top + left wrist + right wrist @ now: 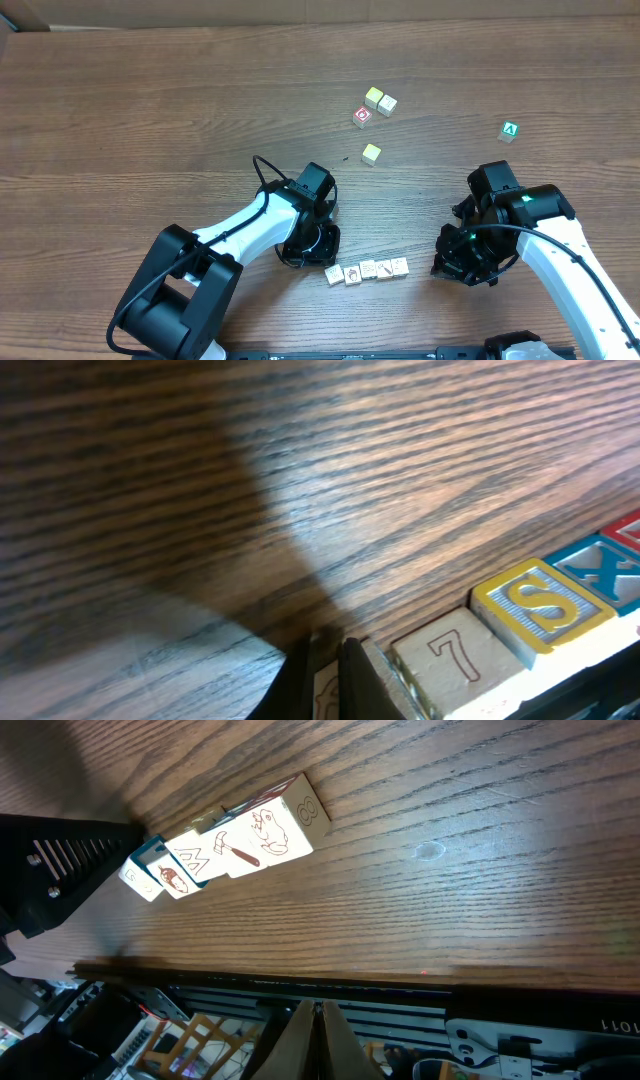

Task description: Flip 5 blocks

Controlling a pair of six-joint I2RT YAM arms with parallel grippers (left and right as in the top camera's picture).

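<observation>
While your left pincer [325, 665] and right pincer [318, 1020] flanked five pale wooden picture cubes [367, 270], both were closed, empty.

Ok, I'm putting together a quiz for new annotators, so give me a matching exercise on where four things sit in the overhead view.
Things:
1. five picture blocks
2. red-faced cube
3. green A cube
4. lone yellow-topped cube

Places:
a. alone, far over on the right side
b. lowest in the view, lined up side by side
c. right beside a pair of cubes, one yellow-topped and one white-topped
d. by itself, between the red-faced cube and the five picture blocks

Pairs: 1-b, 2-c, 3-a, 4-d
</observation>
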